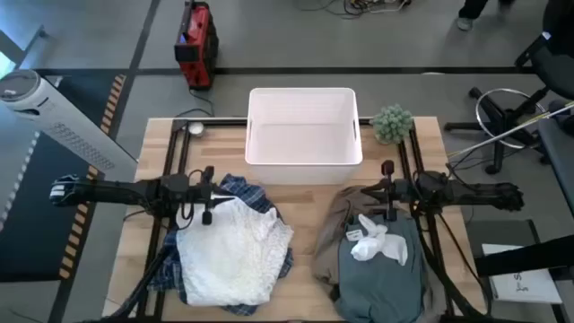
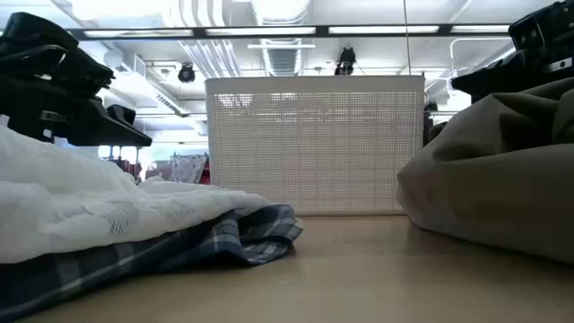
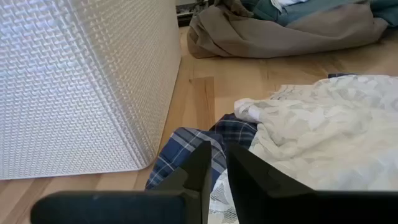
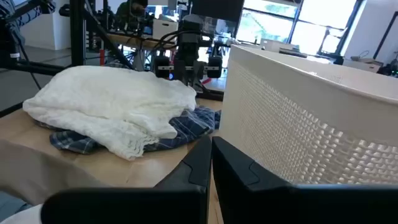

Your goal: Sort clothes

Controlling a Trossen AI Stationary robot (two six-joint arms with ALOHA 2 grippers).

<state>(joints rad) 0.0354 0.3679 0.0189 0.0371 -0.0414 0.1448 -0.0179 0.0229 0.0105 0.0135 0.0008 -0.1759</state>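
Observation:
Two piles of clothes lie on the wooden table. On the left, a white textured top (image 1: 235, 253) lies over a blue-white plaid shirt (image 1: 244, 191), which also shows in the left wrist view (image 3: 186, 146). On the right, a small white piece (image 1: 377, 242) lies on a dark grey-green tee (image 1: 386, 283), beside a taupe garment (image 1: 334, 231). No separate grey-blue shirt shows. My left gripper (image 1: 208, 199) is shut above the left pile's far edge (image 3: 217, 167). My right gripper (image 1: 387, 187) is shut above the right pile's far edge (image 4: 210, 155). Both are empty.
A white rectangular plastic bin (image 1: 303, 135) stands at the table's far middle, between the two grippers. A small green plant (image 1: 392, 123) stands at its right. Dark frame rails (image 1: 176, 152) run along both table sides. Bare wood shows between the piles (image 1: 305, 224).

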